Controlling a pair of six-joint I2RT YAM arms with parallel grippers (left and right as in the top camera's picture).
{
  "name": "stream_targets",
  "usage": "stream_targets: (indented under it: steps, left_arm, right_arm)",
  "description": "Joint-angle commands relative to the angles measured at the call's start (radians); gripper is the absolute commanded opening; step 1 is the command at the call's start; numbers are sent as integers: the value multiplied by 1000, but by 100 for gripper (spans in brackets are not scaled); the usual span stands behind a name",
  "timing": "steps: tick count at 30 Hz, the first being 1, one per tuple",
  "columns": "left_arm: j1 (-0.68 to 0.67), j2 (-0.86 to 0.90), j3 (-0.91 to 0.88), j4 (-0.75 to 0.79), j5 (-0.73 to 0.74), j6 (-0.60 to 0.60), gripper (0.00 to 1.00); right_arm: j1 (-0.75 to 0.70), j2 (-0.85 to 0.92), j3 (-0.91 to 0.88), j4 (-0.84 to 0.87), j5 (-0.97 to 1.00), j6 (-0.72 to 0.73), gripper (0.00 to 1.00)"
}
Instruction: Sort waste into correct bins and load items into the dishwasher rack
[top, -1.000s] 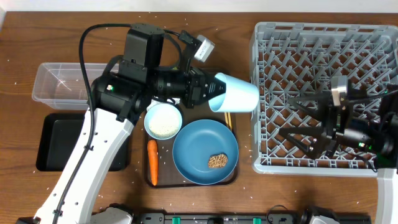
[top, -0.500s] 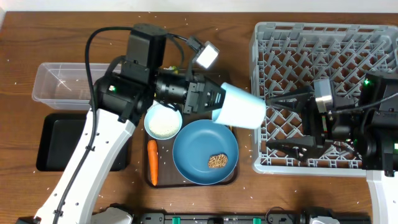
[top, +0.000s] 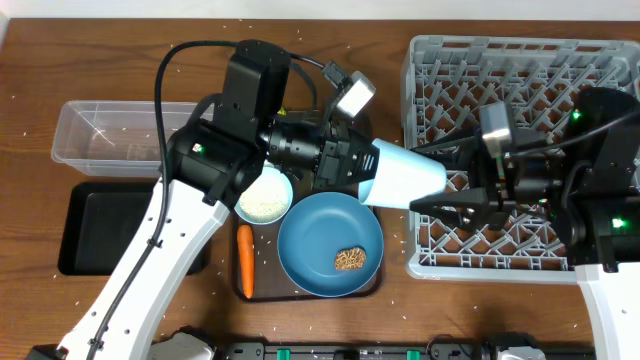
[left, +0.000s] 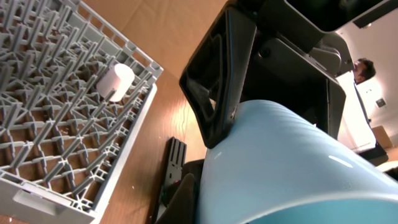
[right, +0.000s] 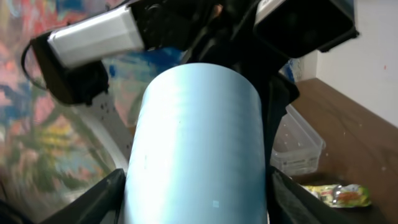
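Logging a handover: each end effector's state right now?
Left end effector: closed on the light blue cup.
Right end effector: open, fingers either side of the cup.

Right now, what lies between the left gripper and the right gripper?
The light blue cup: the left gripper holds its wide end, and its narrow end sits inside the open right gripper. The overhead view shows this.

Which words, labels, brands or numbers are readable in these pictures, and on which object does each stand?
No text can be read anywhere.
The yellow snack wrapper: some print, too blurred to read.
The light blue cup and the dishwasher rack: no marking visible.
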Motion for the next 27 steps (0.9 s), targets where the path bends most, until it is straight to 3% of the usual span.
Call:
stream_targets:
  steps: [1, 7, 8, 10, 12, 13, 21, 27]
  left_arm:
    - [-11, -15, 11, 35, 14, -6, 6]
    - [-11, -15, 11, 94, 14, -14, 9]
    - [-10, -15, 11, 104, 14, -17, 17]
    - [-8, -15, 11, 118, 14, -17, 42]
    - [0, -15, 11, 128, 6, -17, 59]
    - [6, -15, 11, 127, -13, -17, 62]
    - [103, -15, 11, 102, -58, -16, 70]
    - [187, -15, 11, 53, -63, -16, 71]
  right_arm:
    - [36, 6, 0, -1, 105, 99, 53]
    - [42, 6, 0, -4, 125, 116, 48]
    - [42, 6, 0, -4, 146, 135, 47]
    - [42, 6, 0, -5, 210, 171, 46]
    - [38, 6, 0, -13, 271, 182, 45]
    - [34, 6, 0, -21, 303, 181, 46]
    - [-29, -30, 0, -145, 582, 200, 43]
    - [-191, -97, 0, -263, 734, 291, 43]
